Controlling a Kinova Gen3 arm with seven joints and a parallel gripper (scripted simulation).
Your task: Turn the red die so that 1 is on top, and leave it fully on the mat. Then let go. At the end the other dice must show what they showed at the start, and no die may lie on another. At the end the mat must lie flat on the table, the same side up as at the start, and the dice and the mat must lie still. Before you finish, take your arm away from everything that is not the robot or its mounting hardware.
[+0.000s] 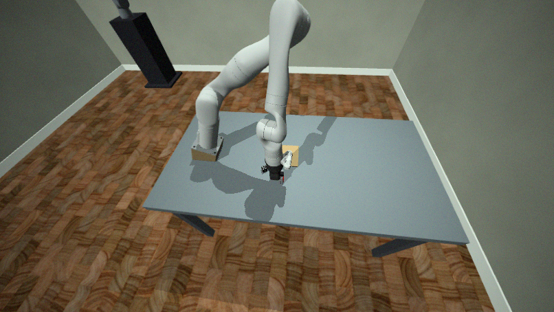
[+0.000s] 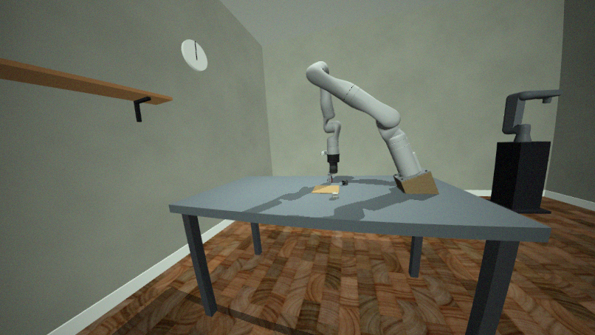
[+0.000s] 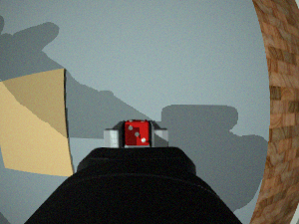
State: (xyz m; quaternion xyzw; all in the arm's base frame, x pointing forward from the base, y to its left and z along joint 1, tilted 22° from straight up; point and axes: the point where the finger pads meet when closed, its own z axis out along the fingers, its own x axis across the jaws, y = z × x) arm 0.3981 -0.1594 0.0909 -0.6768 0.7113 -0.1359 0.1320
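Observation:
My gripper (image 1: 277,178) (image 2: 330,178) (image 3: 137,130) points straight down at the table (image 1: 368,185) and is shut on the red die (image 3: 137,132) (image 1: 283,179), which sits between the two grey fingertips. The die is low over bare table, just beside the tan mat (image 3: 36,120) (image 1: 293,152) (image 2: 324,190), not on it. White pips show on its upper face; I cannot tell how many. A black die (image 1: 264,168) (image 2: 345,182) lies on the table close to the gripper. A white die (image 2: 334,195) lies at the mat's edge.
The arm's tan base block (image 1: 206,152) (image 2: 416,184) stands on the table's back part. A black pedestal (image 1: 145,46) (image 2: 518,174) with another arm stands on the floor off the table. The table's edge and wood floor (image 3: 278,127) show in the wrist view.

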